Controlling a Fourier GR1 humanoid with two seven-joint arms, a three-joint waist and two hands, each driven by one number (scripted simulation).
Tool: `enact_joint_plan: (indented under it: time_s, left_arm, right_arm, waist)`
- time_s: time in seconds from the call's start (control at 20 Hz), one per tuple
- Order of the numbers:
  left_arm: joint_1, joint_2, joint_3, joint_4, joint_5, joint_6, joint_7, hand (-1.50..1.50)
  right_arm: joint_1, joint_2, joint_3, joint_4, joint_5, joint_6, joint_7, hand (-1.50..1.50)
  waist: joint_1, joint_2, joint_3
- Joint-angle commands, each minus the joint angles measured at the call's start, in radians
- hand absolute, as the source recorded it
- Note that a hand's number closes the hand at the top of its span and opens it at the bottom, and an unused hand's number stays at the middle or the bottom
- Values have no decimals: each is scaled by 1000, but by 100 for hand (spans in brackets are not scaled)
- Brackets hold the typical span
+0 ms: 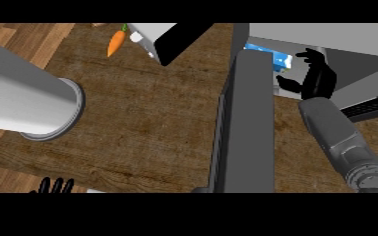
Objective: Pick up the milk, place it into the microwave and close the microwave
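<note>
Milk [267, 56]: blue-white carton w/ right hand [316, 77] alongside.

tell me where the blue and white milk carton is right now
In the head view the blue and white milk carton sits upper right, inside the grey microwave, between its open dark door and the black right hand.

One carrot [116, 42] lies near the worktop's [148, 110] far edge. One milk carton [266, 56] — blue and white — sits inside the one microwave [325, 40], whose one door [247, 125] stands open. Two black hands show — the right hand [316, 77] by the carton, the left hand [55, 186] at the worktop's near left corner. One grey cylinder [33, 102] stands at the left edge.
</note>
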Motion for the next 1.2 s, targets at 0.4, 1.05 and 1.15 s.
enact_joint_plan:
  time_s: [0.4,1.05,1.15]
  left_arm:
    - [-34,-11,-2,26,-7,5,7,-150]
    - [-24,3,15,31,1,-11,-2,-150]
    - [-26,-5,14,10,-2,3,3,-150]
  right_arm:
    - [-100,125,115,4,114,175,-47,-150]
    - [-80,190,8,-82,1,402,-162,-150]
    - [-94,194,-18,-91,-25,449,-166,-150]
  waist:
    - [14,-18,12]
    - [-33,-31,13]
    - [-40,-35,12]
